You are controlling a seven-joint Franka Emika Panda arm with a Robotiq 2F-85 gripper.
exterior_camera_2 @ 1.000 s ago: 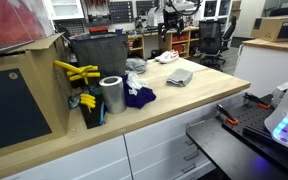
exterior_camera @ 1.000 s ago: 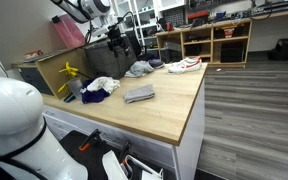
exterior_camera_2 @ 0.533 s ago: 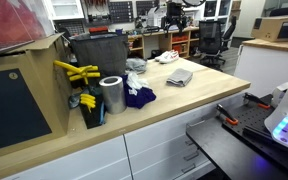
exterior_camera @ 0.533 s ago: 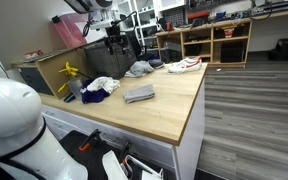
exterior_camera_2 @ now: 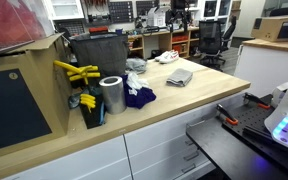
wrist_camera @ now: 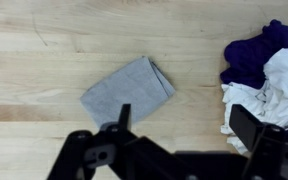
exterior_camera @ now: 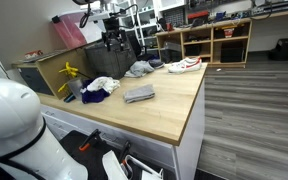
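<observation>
A workshop with shelving and office chairs in the background surrounds a long wooden tabletop (exterior_camera: 169, 115), where some laundry lies at one end. The gripper (wrist_camera: 185, 118) hangs high above it with its jaws spread wide and nothing between them. In both exterior views it (exterior_camera: 111, 40) (exterior_camera_2: 176, 14) sits up near the top of the frame, well clear of the wood.

In the wrist view, the folded grey cloth (wrist_camera: 130, 90) lies flat on the table, under the gripper and a little to one side of the jaw gap. It is a neat rectangle set at an angle to the grain of the wood.

Near that cloth and apart from it sits a crumpled purple garment (wrist_camera: 252, 55), with a white garment (wrist_camera: 274, 95) bunched against it. Farther from the folded grey cloth, a loose grey heap (exterior_camera: 139, 69) and a white sneaker with a red stripe (exterior_camera: 184, 65) lie towards the end of the table. Beyond the purple garment from the folded cloth stand a metal canister (exterior_camera_2: 111, 95) and some yellow clamps (exterior_camera_2: 74, 72).

Over the last second the arm has risen a little and shifted slightly sideways, with the folded grey cloth still under the wrist camera. The jaws have stayed wide throughout, and none of the fabrics has shifted. By my reading, this is drawing up and away from the cloth, with no contact made.
</observation>
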